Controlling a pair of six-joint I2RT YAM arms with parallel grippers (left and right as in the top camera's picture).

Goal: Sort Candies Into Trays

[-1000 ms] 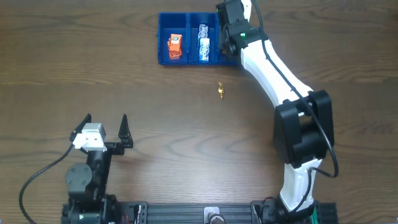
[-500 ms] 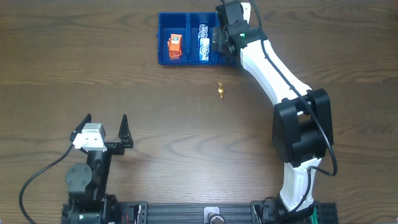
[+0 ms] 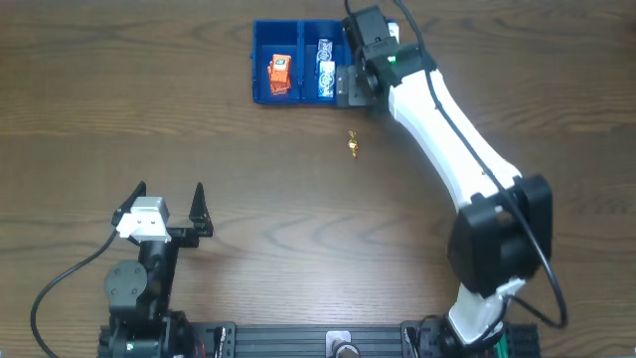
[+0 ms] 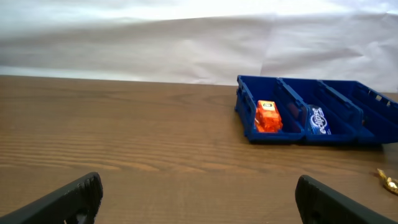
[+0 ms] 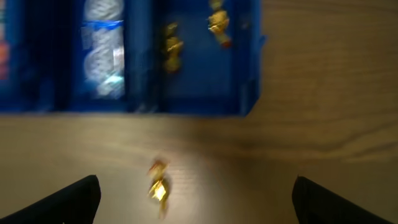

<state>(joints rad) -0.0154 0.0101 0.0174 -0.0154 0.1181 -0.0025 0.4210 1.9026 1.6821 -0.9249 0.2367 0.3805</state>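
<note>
A blue three-compartment tray (image 3: 261, 40) sits at the table's far middle. Its left bin holds orange candies (image 3: 280, 74), its middle bin blue-and-white candies (image 3: 326, 68), and its right bin gold candies (image 5: 171, 45). One gold-wrapped candy (image 3: 352, 145) lies loose on the wood in front of the tray, also in the right wrist view (image 5: 158, 184). My right gripper (image 3: 350, 88) hangs open above the tray's near right corner, nothing between its fingers. My left gripper (image 3: 169, 191) rests open near its base, far from the tray (image 4: 311, 116).
The brown wooden table (image 3: 149, 109) has wide free room on the left and in the middle. A white backdrop (image 4: 186, 37) stands behind the table's far edge.
My right gripper has drawn back from over the tray's right bin toward the near side, now over the tray's front edge. The loose gold candy and left arm have not moved.
</note>
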